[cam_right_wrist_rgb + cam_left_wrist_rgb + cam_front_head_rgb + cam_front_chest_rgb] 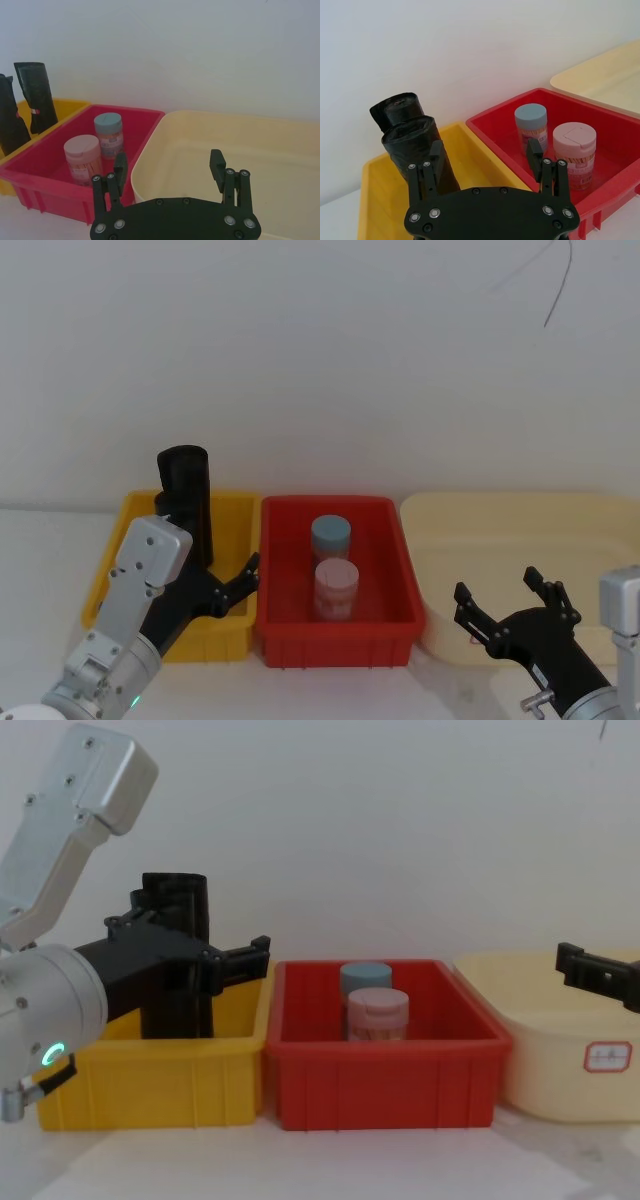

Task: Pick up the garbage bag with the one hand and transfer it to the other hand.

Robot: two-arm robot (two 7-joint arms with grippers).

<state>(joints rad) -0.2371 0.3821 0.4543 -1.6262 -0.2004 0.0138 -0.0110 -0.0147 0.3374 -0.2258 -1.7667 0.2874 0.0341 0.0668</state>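
Two black plastic rolls stand upright together at the back of the yellow bin (110,570), both taller than its walls. The nearer roll is the garbage bag (415,145), also seen in the head view (192,530). The roll behind it (35,95) carries a small red-and-white label. My left gripper (245,585), on the wrist with the green light, hovers open over the yellow bin. One of its fingers (436,155) is close beside the bag, and nothing is between the fingers. My right gripper (497,585) hangs open and empty over the front of the cream bin (560,520).
A red bin (335,635) sits between the yellow and cream bins. It holds a blue-lidded jar (331,536) and a pink-lidded jar (336,585). A white wall stands close behind the three bins. The cream bin has a small label (607,1057) on its front.
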